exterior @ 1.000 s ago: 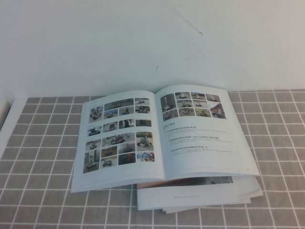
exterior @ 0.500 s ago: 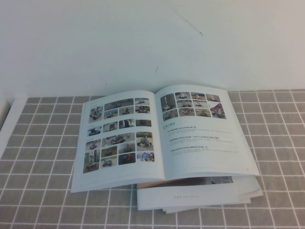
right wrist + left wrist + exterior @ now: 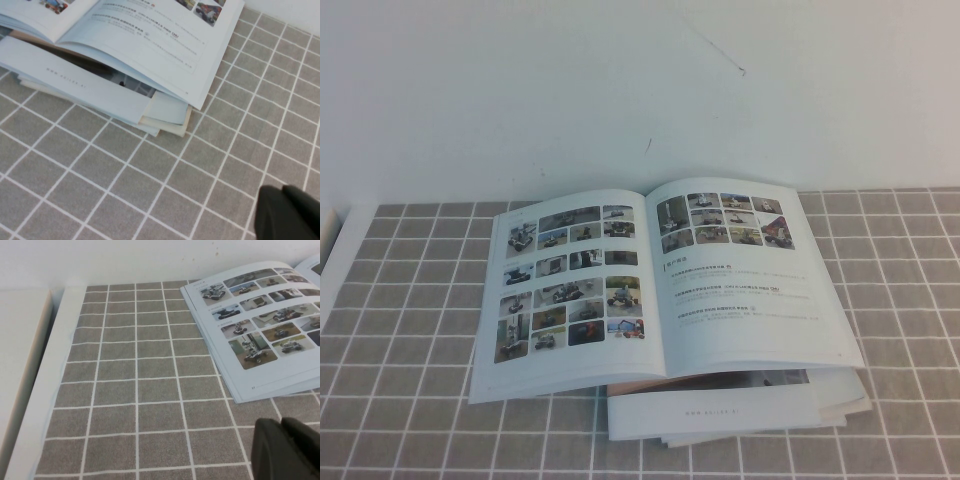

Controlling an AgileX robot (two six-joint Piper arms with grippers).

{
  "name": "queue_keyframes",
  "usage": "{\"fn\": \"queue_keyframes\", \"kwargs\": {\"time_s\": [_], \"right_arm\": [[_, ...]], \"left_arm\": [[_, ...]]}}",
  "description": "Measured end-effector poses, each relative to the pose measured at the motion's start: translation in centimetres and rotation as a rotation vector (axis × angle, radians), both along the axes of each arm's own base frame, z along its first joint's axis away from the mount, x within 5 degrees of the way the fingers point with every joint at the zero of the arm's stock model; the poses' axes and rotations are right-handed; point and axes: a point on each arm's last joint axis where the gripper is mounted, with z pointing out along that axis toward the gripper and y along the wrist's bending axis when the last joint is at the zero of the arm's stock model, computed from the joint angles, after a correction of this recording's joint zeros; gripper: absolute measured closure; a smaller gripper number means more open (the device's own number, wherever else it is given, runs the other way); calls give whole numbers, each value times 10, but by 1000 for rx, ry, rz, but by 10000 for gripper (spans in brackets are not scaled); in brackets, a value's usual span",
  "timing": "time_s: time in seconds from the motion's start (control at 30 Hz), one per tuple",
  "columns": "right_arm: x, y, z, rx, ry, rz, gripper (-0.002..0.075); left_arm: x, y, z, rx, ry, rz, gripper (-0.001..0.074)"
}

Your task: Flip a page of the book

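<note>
Currently the book (image 3: 660, 285) lies open on a stack of booklets (image 3: 740, 405), centre of the grey tiled cloth (image 3: 400, 330). Neither arm touches it. Advice: catch only the right-hand page (image 3: 750, 285) at its near right corner, then sweep it left over the spine. High view shows no arm. Left wrist view shows the left gripper (image 3: 287, 450) near-left of the book, opening undetermined; right wrist view shows the right gripper (image 3: 287, 215) near-right, closed, empty.
</note>
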Motion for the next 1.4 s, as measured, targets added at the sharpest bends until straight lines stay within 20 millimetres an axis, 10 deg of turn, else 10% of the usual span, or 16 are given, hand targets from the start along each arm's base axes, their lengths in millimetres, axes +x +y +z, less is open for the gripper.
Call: {"fn": "queue_keyframes", "kwargs": {"time_s": [0.63,1.0,1.4], "right_arm": [[6,-2,-5,3,-76,-32,727],[5,-18,-75,5,-349,-228,727],[0,-23,-87,17,-236,-320,728]], "left_arm": [[0,0,0,-6,3,2,738],[0,0,0,-4,3,2,738],[0,0,0,-4,5,2,738]]}}
